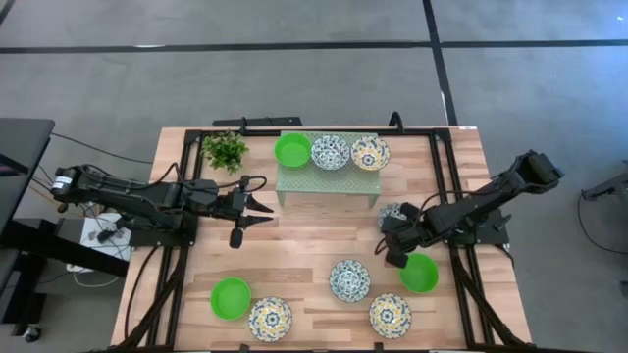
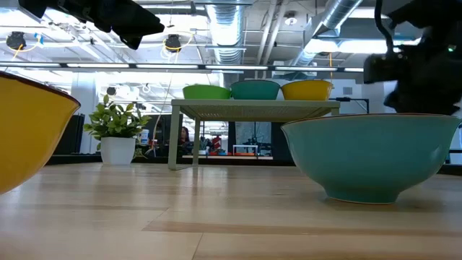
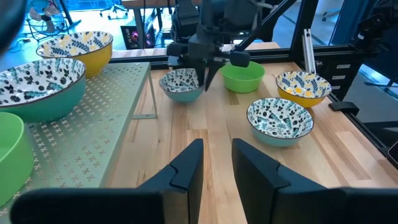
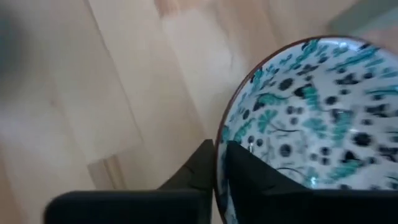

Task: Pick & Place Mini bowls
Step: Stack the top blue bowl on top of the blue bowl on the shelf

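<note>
A: Right gripper (image 4: 219, 163)?
B: Clamped on rim of white-and-blue bowl (image 4: 311, 118), on table (image 1: 304, 235) just right of rack (image 1: 329, 176).
A: Left gripper (image 3: 216, 167)?
B: Hovering left of rack, fingers partly apart, holding nothing.

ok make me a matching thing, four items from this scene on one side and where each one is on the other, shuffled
Items:
1. right gripper
2. left gripper
3. plant
4. plain green bowl

Places:
A. on the pale green rack, at its left end
B. on the table beside the rack's left end
C. clamped on the rim of a white bowl with blue pattern
D. in front of the rack, holding nothing

Pairs: 1-C, 2-D, 3-B, 4-A
</note>
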